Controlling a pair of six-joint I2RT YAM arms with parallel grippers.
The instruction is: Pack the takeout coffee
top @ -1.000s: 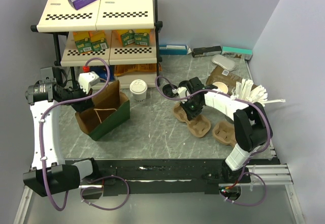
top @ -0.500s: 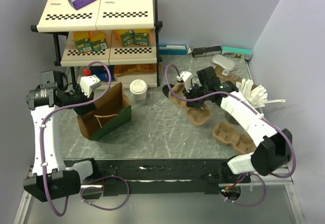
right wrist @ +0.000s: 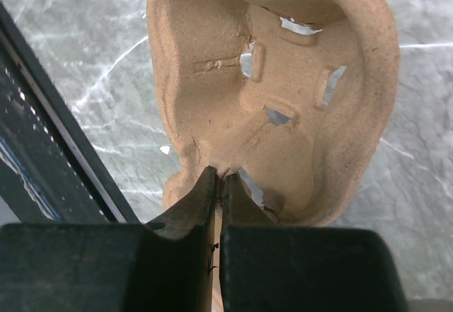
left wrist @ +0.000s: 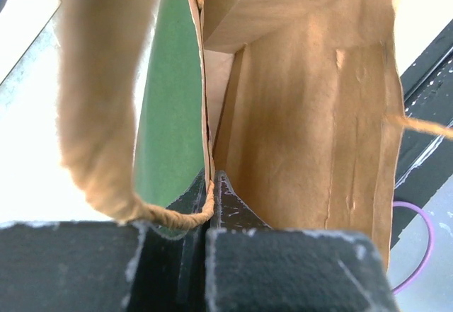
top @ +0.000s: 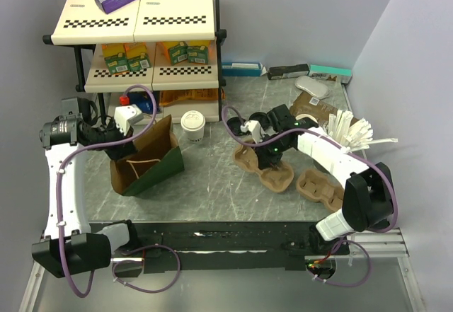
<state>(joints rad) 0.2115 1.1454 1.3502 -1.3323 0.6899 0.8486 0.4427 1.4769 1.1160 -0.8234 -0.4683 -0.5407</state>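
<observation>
At the left of the overhead view, the left pincer (left wrist: 212, 187) is closed tight on the upper edge of the brown-and-green paper bag (top: 152, 165). It pinches one thin wall, with the twine handle (left wrist: 99, 121) looped beside it. The bag leans, its mouth held open toward the middle of the frame.

Just right of the bag and apart from it, the white lidded coffee cup (top: 192, 125) stands upright on the counter (top: 212, 192), in front of the shelf, with neither pincer on it. It will probably handle as a light, thin-walled thing that dents under a hard squeeze. Whether it is full cannot be told, so it is best kept level. The sensible hold is around the body just under the lid, not on the lid, which could pop off.

Right of centre, the right pincer (right wrist: 219, 183) is clamped on the middle of a brown pulp cup tray (right wrist: 212, 100), between its empty wells.
</observation>
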